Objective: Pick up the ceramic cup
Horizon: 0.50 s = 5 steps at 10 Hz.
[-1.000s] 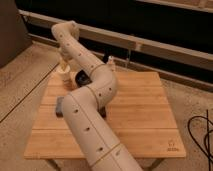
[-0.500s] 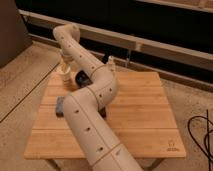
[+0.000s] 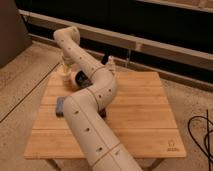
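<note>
Up at ten o'clock on the bamboo table [image 3: 145,115], that's where the action is: the ceramic cup [image 3: 64,76] stands upright near the far left corner, small and cream-beige. The gripper [image 3: 65,69] hangs right over it, pointing down, with its pincer spread wide. Whether the fingers actually touch the cup can't be told from this angle. The big pale arm [image 3: 92,107] sweeps in from six o'clock, bends across the middle of the table and doubles back down toward the cup. Just beside the cup, on its three o'clock side, a dark round bowl [image 3: 83,80] peeks out from behind the arm. At twelve o'clock, a slim pale bottle [image 3: 110,64] stands near the far edge. At nine o'clock, a small grey-blue object [image 3: 60,106] lies against the arm. Off the table at four o'clock, a black cable [image 3: 199,134] loops across the floor.
</note>
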Available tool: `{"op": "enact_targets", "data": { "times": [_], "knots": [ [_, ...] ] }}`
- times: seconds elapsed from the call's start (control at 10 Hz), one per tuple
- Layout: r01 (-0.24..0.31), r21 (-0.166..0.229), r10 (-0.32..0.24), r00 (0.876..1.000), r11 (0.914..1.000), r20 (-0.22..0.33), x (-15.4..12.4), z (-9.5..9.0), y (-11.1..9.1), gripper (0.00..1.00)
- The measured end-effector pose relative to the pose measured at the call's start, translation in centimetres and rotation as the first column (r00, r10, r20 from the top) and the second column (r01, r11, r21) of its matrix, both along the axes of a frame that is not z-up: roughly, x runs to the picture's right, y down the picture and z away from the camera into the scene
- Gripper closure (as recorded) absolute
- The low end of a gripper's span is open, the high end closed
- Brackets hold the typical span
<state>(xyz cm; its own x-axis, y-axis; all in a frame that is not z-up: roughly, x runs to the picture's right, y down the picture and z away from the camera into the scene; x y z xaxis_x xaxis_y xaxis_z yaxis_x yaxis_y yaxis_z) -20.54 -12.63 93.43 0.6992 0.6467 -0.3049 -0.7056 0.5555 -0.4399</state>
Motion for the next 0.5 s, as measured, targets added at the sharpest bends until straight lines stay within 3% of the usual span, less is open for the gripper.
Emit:
{"op": "enact_targets", "data": {
  "times": [0.5],
  "knots": [
    [0.000,0.000,0.000,1.000,1.0000,0.000,0.00,0.02,0.01,0.91]
  ]
}}
